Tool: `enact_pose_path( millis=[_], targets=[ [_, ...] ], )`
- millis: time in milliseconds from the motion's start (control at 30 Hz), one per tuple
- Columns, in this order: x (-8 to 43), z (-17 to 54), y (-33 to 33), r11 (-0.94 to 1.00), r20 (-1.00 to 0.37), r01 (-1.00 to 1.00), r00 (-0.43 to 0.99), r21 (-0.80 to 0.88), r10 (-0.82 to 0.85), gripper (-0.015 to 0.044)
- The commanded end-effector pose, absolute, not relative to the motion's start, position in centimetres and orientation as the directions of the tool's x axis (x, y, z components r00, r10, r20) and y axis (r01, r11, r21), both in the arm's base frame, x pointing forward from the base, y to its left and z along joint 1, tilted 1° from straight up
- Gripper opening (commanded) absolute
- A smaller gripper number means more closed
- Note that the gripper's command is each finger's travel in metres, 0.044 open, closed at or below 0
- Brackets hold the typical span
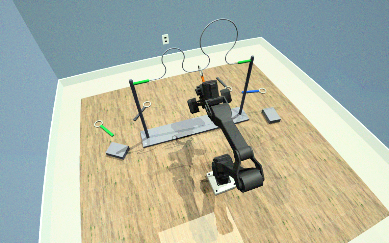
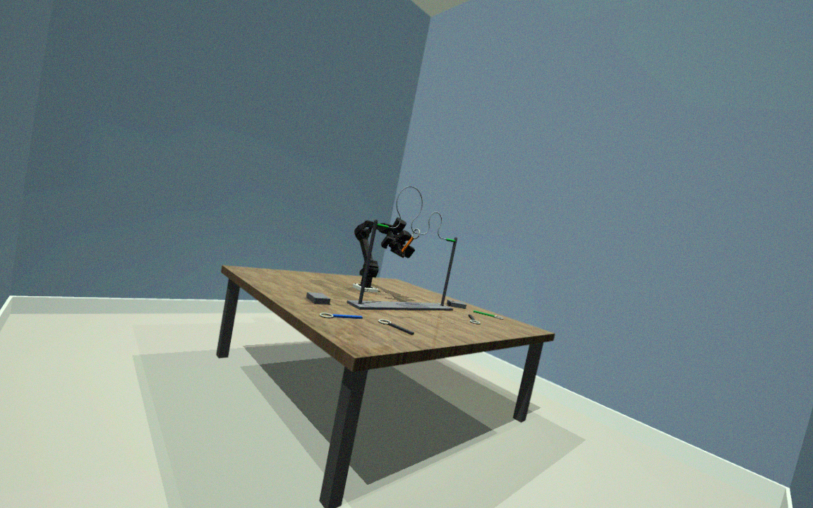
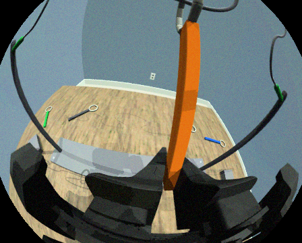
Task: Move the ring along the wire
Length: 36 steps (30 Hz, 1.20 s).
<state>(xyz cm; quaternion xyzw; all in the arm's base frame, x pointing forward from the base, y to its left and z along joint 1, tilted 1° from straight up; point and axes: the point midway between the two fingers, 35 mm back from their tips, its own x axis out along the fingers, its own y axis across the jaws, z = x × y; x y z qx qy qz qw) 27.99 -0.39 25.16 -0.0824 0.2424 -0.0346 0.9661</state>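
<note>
A bare room, perhaps a lab: blue walls, a socket (image 1: 165, 39) (image 3: 152, 76), and a wooden table (image 1: 295, 181) (image 2: 308, 328) (image 3: 124, 101) bearing a robot arm (image 1: 233, 133) (image 2: 364, 243) and wire rig (image 1: 171, 128) (image 2: 403, 305) (image 3: 77, 156).
</note>
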Motion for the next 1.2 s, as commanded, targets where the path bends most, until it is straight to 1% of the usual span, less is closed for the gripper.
enact_pose_path(
  millis=[0, 300, 867, 1167],
  targets=[
    [27.9, 25.4, 0.5, 0.992, -0.464, 0.03, 0.882, -0.125, -0.085, -0.015],
    [27.8, 25.4, 2.1, 0.998, -0.472, 0.027, 0.88, -0.064, -0.055, -0.015],
    [27.6, 25.5, 4.4, 1.0, -0.477, 0.026, 0.878, -0.004, -0.024, -0.015],
    [27.4, 25.6, 6.1, 0.997, -0.482, 0.024, 0.876, 0.068, 0.012, -0.015]
  ],
)
